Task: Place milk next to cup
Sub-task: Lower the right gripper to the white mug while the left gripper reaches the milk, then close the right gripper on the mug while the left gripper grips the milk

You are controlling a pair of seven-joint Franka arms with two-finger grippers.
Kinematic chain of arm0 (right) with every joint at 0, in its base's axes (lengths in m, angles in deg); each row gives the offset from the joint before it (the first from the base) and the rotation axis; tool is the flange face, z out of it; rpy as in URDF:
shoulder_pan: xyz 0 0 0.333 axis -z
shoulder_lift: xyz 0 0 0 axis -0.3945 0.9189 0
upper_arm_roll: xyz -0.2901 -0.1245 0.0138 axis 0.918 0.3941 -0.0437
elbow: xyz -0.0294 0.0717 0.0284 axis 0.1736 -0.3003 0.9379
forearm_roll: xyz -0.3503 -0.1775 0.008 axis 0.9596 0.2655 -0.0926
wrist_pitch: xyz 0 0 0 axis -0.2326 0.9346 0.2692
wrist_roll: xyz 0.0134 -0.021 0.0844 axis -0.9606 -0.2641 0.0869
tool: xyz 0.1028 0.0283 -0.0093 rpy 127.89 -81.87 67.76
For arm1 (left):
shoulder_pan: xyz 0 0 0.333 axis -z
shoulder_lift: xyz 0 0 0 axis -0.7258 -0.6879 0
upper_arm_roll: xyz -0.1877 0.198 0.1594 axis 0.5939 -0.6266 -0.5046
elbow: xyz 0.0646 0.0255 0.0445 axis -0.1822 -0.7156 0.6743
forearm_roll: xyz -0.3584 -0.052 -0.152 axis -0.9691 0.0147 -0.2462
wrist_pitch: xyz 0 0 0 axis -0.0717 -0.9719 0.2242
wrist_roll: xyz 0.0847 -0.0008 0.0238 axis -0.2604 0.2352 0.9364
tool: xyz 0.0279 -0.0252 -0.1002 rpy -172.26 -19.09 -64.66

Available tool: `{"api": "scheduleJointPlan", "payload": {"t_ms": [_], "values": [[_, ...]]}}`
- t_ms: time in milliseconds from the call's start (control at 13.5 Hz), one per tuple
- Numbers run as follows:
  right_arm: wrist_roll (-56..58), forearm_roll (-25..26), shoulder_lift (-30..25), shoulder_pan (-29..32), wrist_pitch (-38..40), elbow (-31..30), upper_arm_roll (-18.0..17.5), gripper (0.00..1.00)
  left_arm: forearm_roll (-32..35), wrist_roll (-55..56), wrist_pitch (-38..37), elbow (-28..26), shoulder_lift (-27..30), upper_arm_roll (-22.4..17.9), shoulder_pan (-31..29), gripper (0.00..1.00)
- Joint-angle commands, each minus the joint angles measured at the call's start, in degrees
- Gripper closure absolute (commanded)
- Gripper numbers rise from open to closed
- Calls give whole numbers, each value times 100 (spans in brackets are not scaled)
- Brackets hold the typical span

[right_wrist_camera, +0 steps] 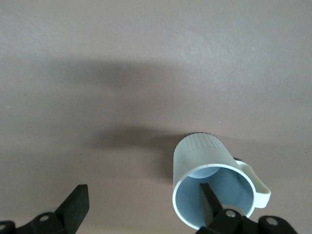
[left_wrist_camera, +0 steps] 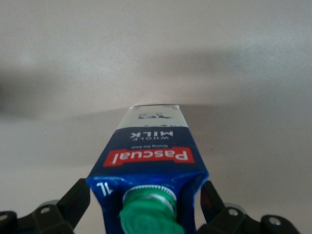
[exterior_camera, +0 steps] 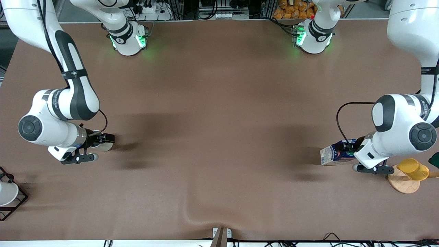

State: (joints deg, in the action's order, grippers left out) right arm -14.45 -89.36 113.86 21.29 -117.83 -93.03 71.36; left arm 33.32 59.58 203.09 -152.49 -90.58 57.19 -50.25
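The milk, a dark blue carton with a green cap, stands on the brown table at the left arm's end. In the left wrist view the milk sits between my left gripper's fingers. My left gripper is open, with a finger close on each side of the carton top. The cup, a light grey mug, stands at the right arm's end. My right gripper is open over it. In the right wrist view one finger is above the cup and the other is well outside it.
A yellow cup lies on a round wooden stand beside the left arm. A white cup in a black wire frame sits at the right arm's end, nearer the front camera. The tablecloth has a wrinkle.
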Motion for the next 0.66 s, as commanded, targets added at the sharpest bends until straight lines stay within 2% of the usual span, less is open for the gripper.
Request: {"api": "scheduleJointPlan", "payload": {"t_ms": [0,295,443,517,591], "values": [[34,4,62,10,58,-164,-36,0,117,148,24,-8,73,15,11,22],[78,4,193,255,58,-252,-36,0,117,139,-20,53,144,15,11,63],[130,4,255,326,5,-244,-36,2,126,113,-63,80,327,15,-24,65],[200,4,299,352,-56,-244,-36,52,117,113,-186,71,476,6,-50,65],[201,-5,369,378,-178,-244,-36,80,100,191,-387,62,643,-3,-102,65]]}}
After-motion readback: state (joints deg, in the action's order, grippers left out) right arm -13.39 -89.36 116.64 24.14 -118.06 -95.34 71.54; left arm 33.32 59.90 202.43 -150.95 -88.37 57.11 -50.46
